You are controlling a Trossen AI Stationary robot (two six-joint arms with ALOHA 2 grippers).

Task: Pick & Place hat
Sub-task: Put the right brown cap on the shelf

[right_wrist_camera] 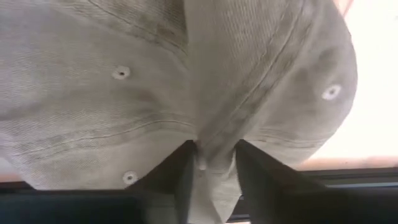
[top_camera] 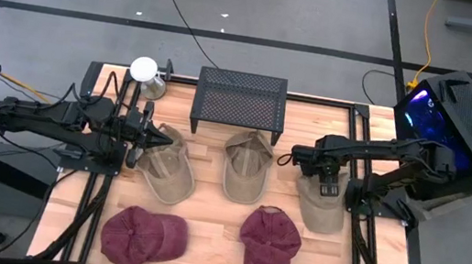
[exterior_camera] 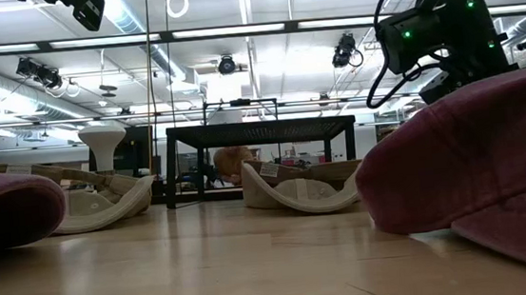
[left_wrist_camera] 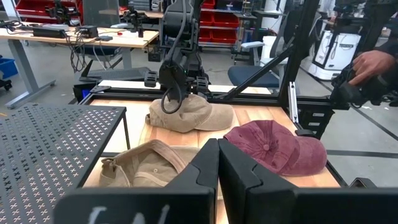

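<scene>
Three beige hats and two maroon hats lie on the wooden table. The right beige hat (top_camera: 320, 207) rests crown-up near the table's right edge, with my right gripper (top_camera: 328, 178) down on its far part, shut on the cloth (right_wrist_camera: 214, 168). The middle beige hat (top_camera: 246, 166) lies upside down. My left gripper (top_camera: 165, 141) hangs shut (left_wrist_camera: 217, 177) over the left beige hat (top_camera: 167, 176), touching nothing. The maroon hats (top_camera: 142, 237) (top_camera: 269, 246) lie near the front edge. My right gripper pinches a raised fold of the beige hat's crown (right_wrist_camera: 215, 144) between its two fingers (right_wrist_camera: 180, 171). The fingers come from above, pointing steeply down. The hat sits crown-up on the table (left_wrist_camera: 193, 115), its cloth bunched into a ridge between the fingers.
A black mesh rack (top_camera: 240, 103) stands at the table's far middle, a white round object (top_camera: 145, 71) at the far left. A metal frame (top_camera: 358, 149) runs along the right edge. A person's hand (left_wrist_camera: 373, 62) shows in the room beyond the table.
</scene>
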